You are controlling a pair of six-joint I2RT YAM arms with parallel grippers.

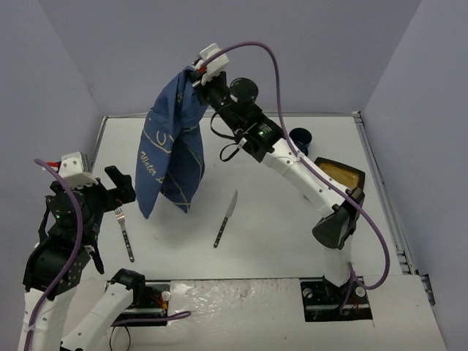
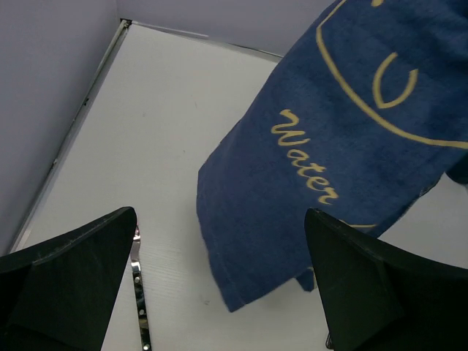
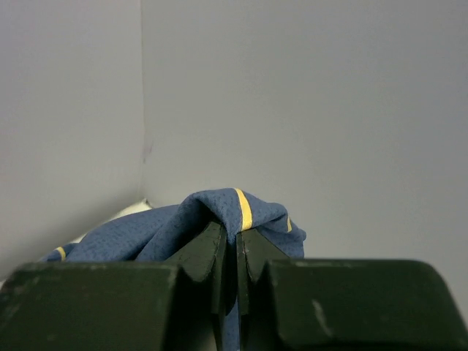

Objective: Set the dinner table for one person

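Blue cup (image 1: 300, 136) at far right, its inside unseen. The white table (image 1: 292, 219) fills the grey-walled booth, bearing fork (image 1: 124, 232) and knife (image 1: 226, 218). Right claw (image 3: 235, 234) pinches a blue cloth (image 1: 172, 153) aloft; left claw (image 2: 219, 216) is spread wide.

Left wrist view crops the cloth (image 2: 329, 146) above and the fork (image 2: 137, 292) below.

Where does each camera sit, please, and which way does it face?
Top external: above, behind the bases, looking down at the dinner table; both arms show.
Left wrist: on the left gripper, facing the hanging blue cloth; its open fingers show.
Right wrist: on the raised right gripper, facing the wall; its fingers show, shut on the cloth.
Shared: all see the cloth; top and left wrist share the fork.
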